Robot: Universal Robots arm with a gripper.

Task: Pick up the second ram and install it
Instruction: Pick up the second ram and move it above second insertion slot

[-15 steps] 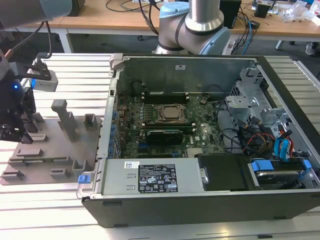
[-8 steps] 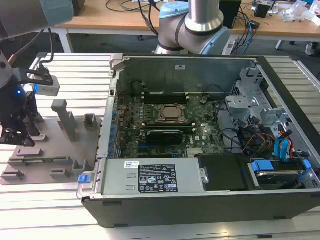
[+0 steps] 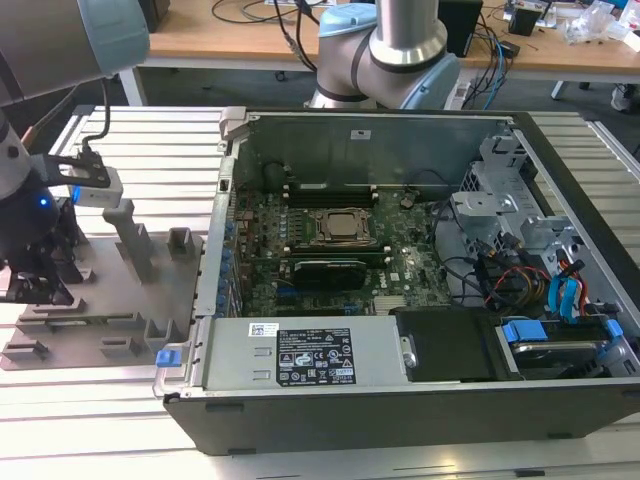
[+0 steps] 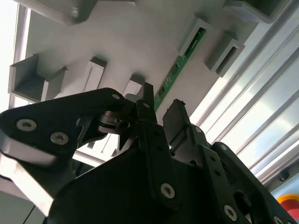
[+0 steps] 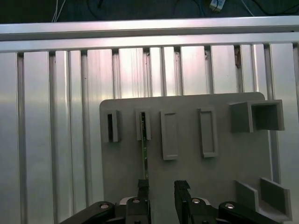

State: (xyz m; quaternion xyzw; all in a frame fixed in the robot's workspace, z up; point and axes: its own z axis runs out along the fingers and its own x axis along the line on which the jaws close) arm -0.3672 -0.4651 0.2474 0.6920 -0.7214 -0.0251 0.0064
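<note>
Wooden desk (image 3: 235, 42) strewn with cables (image 3: 262, 12), ribbed aluminium tabletop (image 3: 150, 150), dark floor (image 3: 215, 88) between

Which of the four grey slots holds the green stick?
The narrow slot between the other narrow one and the two wide ones; the green stick runs from it toward the gripper.

One ram (image 5: 145, 158) sits just ahead of the one hand (image 5: 162, 186). One grey plate (image 5: 187, 107) has four long blocks (image 5: 169, 134). One open computer (image 3: 400, 140).

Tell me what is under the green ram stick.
The grey holder plate is under the green ram, and one end sits in a slotted block. The other end is covered by the fingers.
</note>
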